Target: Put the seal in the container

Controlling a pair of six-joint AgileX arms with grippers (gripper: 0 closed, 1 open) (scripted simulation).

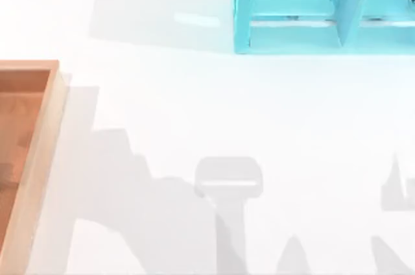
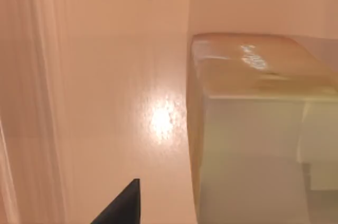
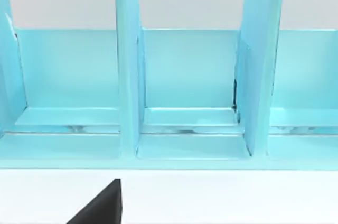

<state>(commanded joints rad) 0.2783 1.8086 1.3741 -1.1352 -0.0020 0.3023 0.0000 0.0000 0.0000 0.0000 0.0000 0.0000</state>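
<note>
The container is a shallow orange-brown wooden tray with a lighter rim, at the table's left edge in the top view. In the left wrist view the seal, a tan block with whitish marks on its upper face, looms very close over the tray's glossy orange floor. A dark tip of my left gripper pokes in beside the block, apart from it. I cannot tell whether the block rests on the floor or is held. A dark tip of my right gripper hangs over the white table, facing the shelf.
A cyan-blue shelf frame stands at the back right of the table, and its upright dividers face the right wrist camera. Grey arm shadows lie across the white tabletop near the front.
</note>
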